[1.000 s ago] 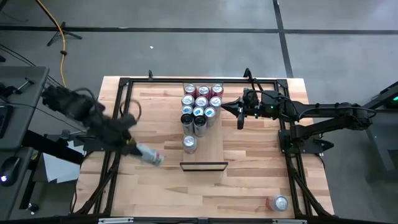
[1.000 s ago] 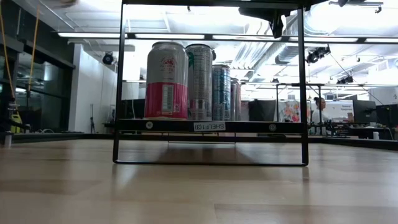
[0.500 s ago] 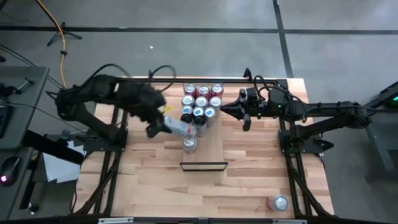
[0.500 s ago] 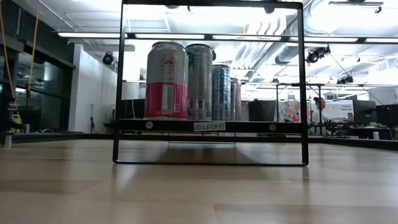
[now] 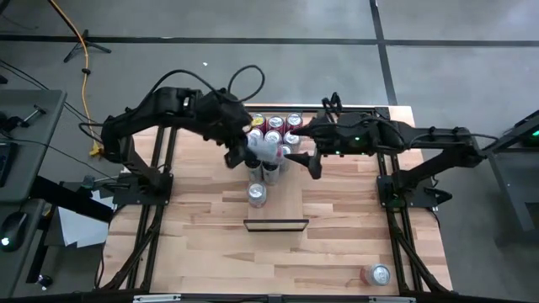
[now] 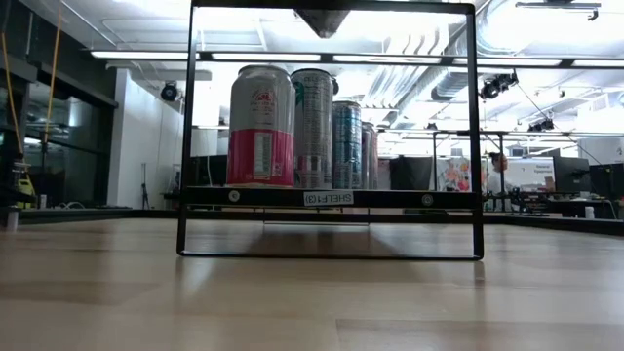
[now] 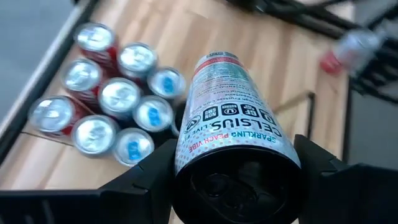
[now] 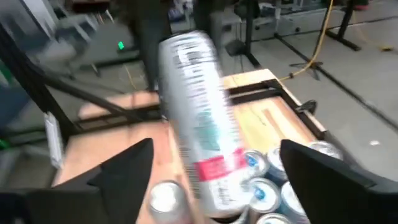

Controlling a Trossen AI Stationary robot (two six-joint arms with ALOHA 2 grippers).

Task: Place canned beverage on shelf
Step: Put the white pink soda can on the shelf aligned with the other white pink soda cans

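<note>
Can (image 5: 263, 148) now above shelf (image 5: 290, 198)

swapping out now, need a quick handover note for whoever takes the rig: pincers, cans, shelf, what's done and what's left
Left pincer: shut on the white Celsius can, carried in the air above the cans on the shelf.
Right pincer: open, facing that same can from the other side, not gripping it.
Shelf: a cluster of cans stands at its far end, with one single can nearer the front.
Stray can: on the table near the front right corner.
Done: most cans shelved.
Left: get the carried can down onto the shelf, probably by a handoff to the right pincer, then fetch the stray can.
</note>
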